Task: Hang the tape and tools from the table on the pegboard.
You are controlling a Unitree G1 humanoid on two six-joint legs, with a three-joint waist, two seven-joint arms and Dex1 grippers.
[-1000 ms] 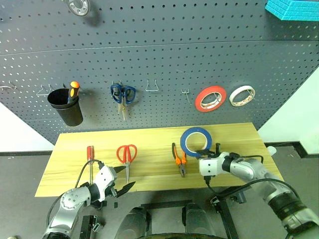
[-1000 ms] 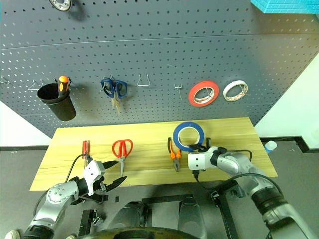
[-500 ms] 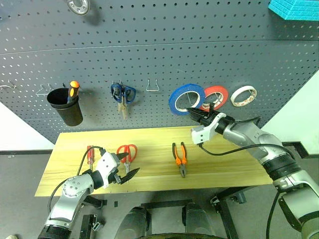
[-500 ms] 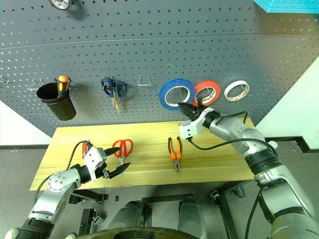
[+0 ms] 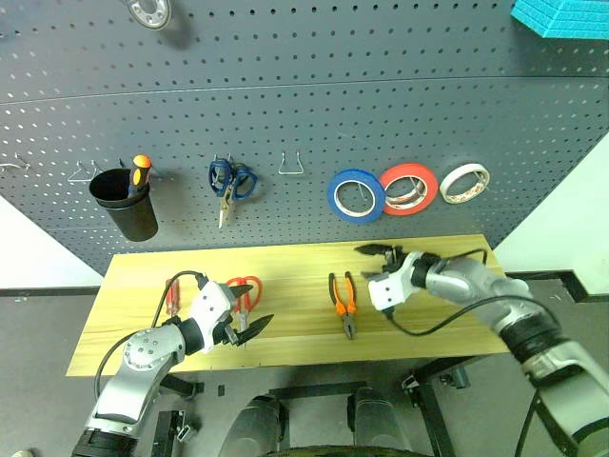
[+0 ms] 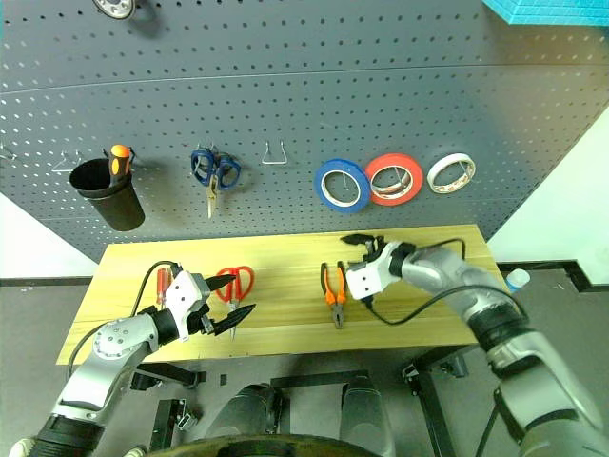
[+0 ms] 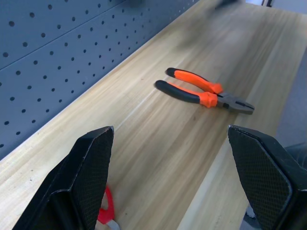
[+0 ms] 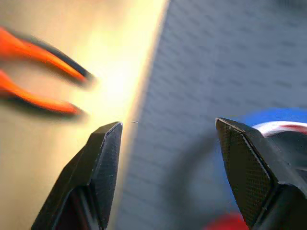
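While the right pincer (image 5: 376, 253) hangs with its jaws apart and empty above the surface (image 5: 295, 262), the blue tape (image 5: 356, 195) hangs on the pegboard (image 5: 285, 105) just beside the red tape roll (image 5: 410, 188). Near that pincer lie the pliers (image 5: 344, 302). Farther along the surface, the left pincer (image 5: 249, 321) gapes wide over the red scissors (image 5: 244, 290), the screwdriver (image 5: 171, 294) beside them.
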